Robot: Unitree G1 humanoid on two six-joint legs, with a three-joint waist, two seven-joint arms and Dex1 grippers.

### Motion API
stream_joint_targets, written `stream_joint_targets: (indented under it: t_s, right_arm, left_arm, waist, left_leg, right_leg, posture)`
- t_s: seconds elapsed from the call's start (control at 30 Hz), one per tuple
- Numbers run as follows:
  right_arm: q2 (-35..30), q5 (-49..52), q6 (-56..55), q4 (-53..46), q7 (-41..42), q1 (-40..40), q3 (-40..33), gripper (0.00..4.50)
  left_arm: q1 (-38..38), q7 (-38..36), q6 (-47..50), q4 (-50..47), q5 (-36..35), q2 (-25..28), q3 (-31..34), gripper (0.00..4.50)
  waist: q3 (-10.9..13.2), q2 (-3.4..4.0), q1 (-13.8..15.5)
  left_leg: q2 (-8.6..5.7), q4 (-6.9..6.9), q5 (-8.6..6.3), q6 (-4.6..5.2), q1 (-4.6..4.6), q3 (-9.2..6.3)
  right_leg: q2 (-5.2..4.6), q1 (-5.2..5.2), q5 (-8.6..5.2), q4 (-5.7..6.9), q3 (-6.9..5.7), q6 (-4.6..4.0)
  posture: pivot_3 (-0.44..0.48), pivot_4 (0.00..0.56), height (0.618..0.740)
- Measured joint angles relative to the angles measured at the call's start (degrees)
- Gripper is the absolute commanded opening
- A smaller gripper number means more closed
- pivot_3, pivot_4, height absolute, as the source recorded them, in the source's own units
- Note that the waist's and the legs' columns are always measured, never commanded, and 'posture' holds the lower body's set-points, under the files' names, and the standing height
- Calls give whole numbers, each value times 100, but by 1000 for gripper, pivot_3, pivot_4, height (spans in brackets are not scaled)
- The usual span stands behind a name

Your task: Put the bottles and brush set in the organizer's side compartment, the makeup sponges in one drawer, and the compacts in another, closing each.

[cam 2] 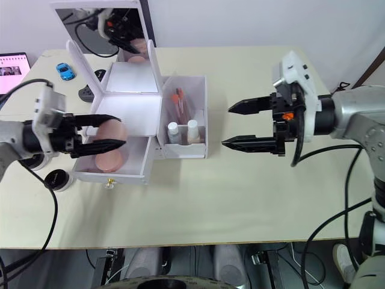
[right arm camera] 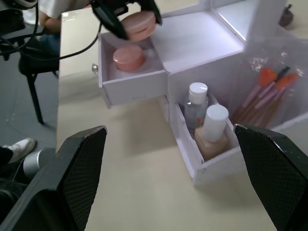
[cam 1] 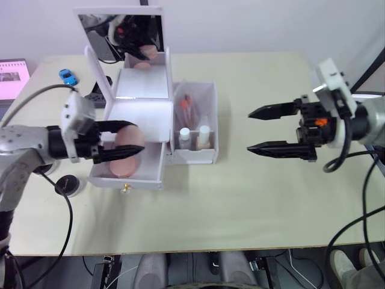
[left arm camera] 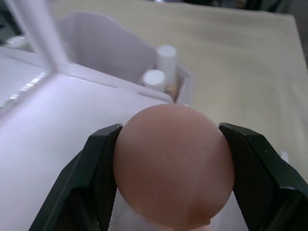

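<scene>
A pink makeup sponge sits clamped between the two black fingers of the left end effector, held just above the open drawer of the white organizer. A second pink sponge already lies inside that drawer, directly under the held one. The drawer is pulled out toward the robot, its small gold knob facing the near desk edge.

The left arm reaches in from the robot's left, forearm roughly level, fingers pointing across toward the organizer's middle.

In the side compartment on the organizer's right stand two white-capped bottles at the near end, one clear and one beige, with the brush set (orange-tipped, in a clear sleeve) leaning behind them. The organizer's mirrored lid stands upright at the back.

The right end effector hovers well apart from the organizer, over bare desk, its fingers spread wide and holding nothing; that arm comes in from the robot's right, fingers pointing toward the side compartment.

A round black compact lies on the desk near the drawer's left corner. A small blue toy car sits toward the far left of the desk.
</scene>
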Motion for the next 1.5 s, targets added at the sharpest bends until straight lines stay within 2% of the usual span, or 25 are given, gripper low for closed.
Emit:
stream_joint_targets:
  t_s: [0.2, 0.57, 0.63, 0.7, 1.0, 1.2, 1.33, 1.5]
  right_arm:
    - [-29, 156, 26, -171, -250, 277, -245, 4500]
    - [-31, 474, 115, -67, -523, 16, -181, 4500]
    - [-31, 491, 118, -69, -571, -25, -130, 4500]
    - [-31, 500, 122, -69, -599, -72, -57, 4500]
    - [-32, 550, 27, 2, -396, -134, -29, 4500]
    - [37, 484, -348, 241, -82, -425, 201, 4500]
    - [319, 379, -623, 497, 182, -786, 529, 4500]
    - [785, -187, -1188, 1154, 552, -1314, 1160, 4500]
  left_arm:
    - [-179, -333, 63, -26, 166, 6, -189, 2658]
    - [101, -633, -53, -133, 474, -93, -241, 2658]
    - [102, -642, -52, -155, 495, -99, -241, 3707]
    - [110, -646, -52, -163, 522, -101, -241, 4477]
    - [95, -615, 14, -159, 534, -108, -123, 4477]
    - [-29, -101, 435, -96, 1, -219, 748, 4477]
    - [297, 447, 583, -55, -183, -344, 1636, 4477]
    - [2141, 725, 697, -974, -300, -694, 3046, 4477]
  waist:
    - [1, -1, -4]
    - [0, -1, 3]
    - [0, -2, 3]
    - [0, -2, 2]
    - [0, -2, 3]
    - [0, -2, -28]
    - [0, -3, -44]
    - [0, -6, -66]
  left_leg:
    - [0, 3, 0, 0, 6, -1]
    - [0, 4, 1, 1, 6, -1]
    - [0, 5, 1, 1, 6, -2]
    - [0, 5, 1, 1, 6, -2]
    - [0, 11, 1, 1, 6, -2]
    - [0, 20, 1, 1, 14, -2]
    - [0, 23, 1, 1, 27, -2]
    - [1, 24, 1, 1, 32, 1]
  right_leg:
    - [0, 4, 0, 3, 1, 1]
    - [0, 5, 0, 5, 3, 0]
    - [0, 5, 0, 5, 3, 0]
    - [0, 5, 0, 6, 3, 0]
    - [0, 6, 1, 13, 3, 1]
    - [1, 6, 0, 31, 9, 4]
    - [4, 6, -8, 61, 16, 12]
    - [10, 4, -8, 64, 34, 9]
  posture:
    - [0, 150, 726]
    - [0, 150, 726]
    - [0, 150, 726]
    - [0, 150, 726]
    - [0, 150, 726]
    - [0, 150, 726]
    - [0, 150, 726]
    - [0, 150, 726]
